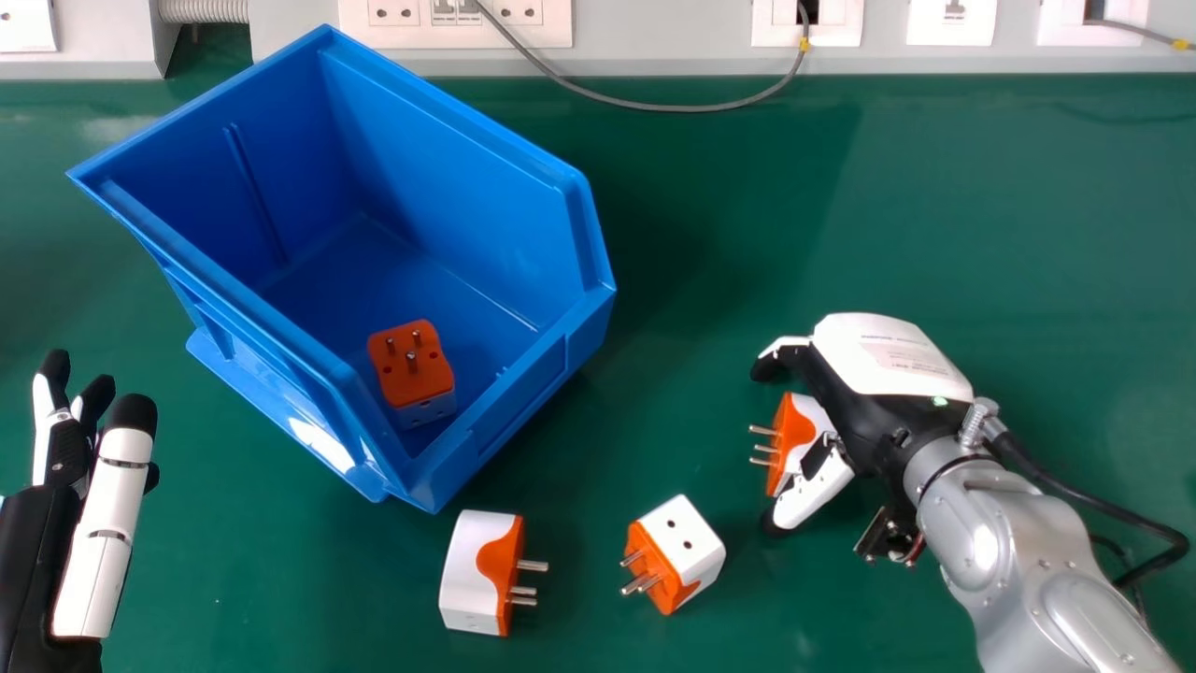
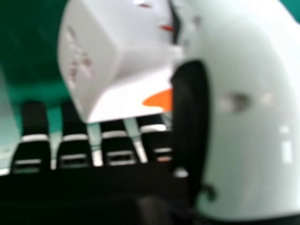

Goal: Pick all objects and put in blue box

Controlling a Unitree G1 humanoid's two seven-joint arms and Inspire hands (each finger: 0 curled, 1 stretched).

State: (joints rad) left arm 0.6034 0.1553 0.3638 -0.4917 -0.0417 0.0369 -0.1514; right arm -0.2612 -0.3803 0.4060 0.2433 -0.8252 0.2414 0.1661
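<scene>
The blue box (image 1: pixel 486 467) holds one orange-and-white plug adapter (image 1: pixel 411 369), prongs up, near its front corner. On the table in front lie a white-and-orange adapter (image 1: pixel 472 570) with prongs rightward and a tilted one (image 1: pixel 677 551). At the right, my right hand (image 1: pixel 883 411) is over another adapter (image 1: pixel 792 439), whose prongs point left between the thumb and fingers. In the right hand view this adapter (image 2: pixel 101 61) is beside the thumb of my right hand (image 2: pixel 243 140); the fingers are loosely bent, not closed round it. My left hand (image 1: pixel 103 523) is at the left edge, fingers straight.
The green table (image 1: pixel 934 215) stretches across behind the right hand and around the box. A grey cable (image 1: pixel 673 107) loops onto its back edge from the wall sockets (image 1: pixel 523 28). A black cable (image 1: pixel 1084 495) runs along my right forearm.
</scene>
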